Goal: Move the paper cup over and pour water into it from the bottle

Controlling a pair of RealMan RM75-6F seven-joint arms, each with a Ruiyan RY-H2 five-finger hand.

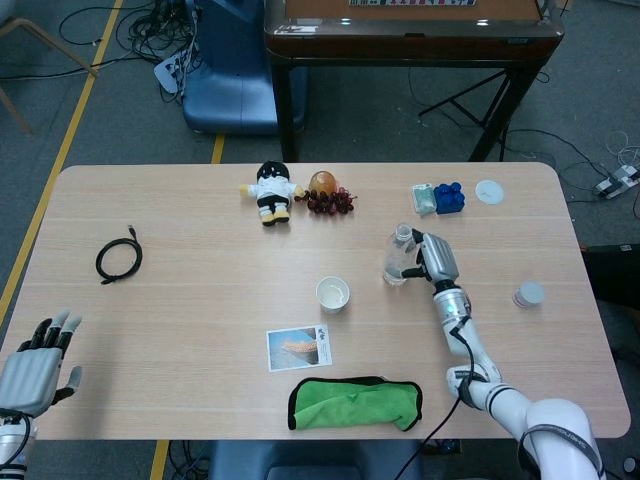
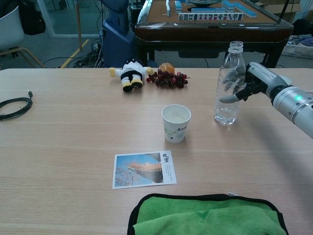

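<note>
The bottle (image 2: 229,85) stood upright and uncapped on the table (image 2: 58,156), just right of the cup (image 2: 176,123), with the right hand (image 2: 254,82) wrapped around its side, thumb across the front. The left hand (image 1: 35,362) hung off the table's near left corner, fingers spread and holding nothing. A postcard (image 2: 144,169) and a green cloth (image 2: 205,215) lay nearer than the cup.

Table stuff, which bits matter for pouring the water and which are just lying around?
For the job: paper cup, bottle, right hand.

Lying about: doll, grapes, orange, black cable, postcard, green cloth, blue blocks, left hand.
</note>
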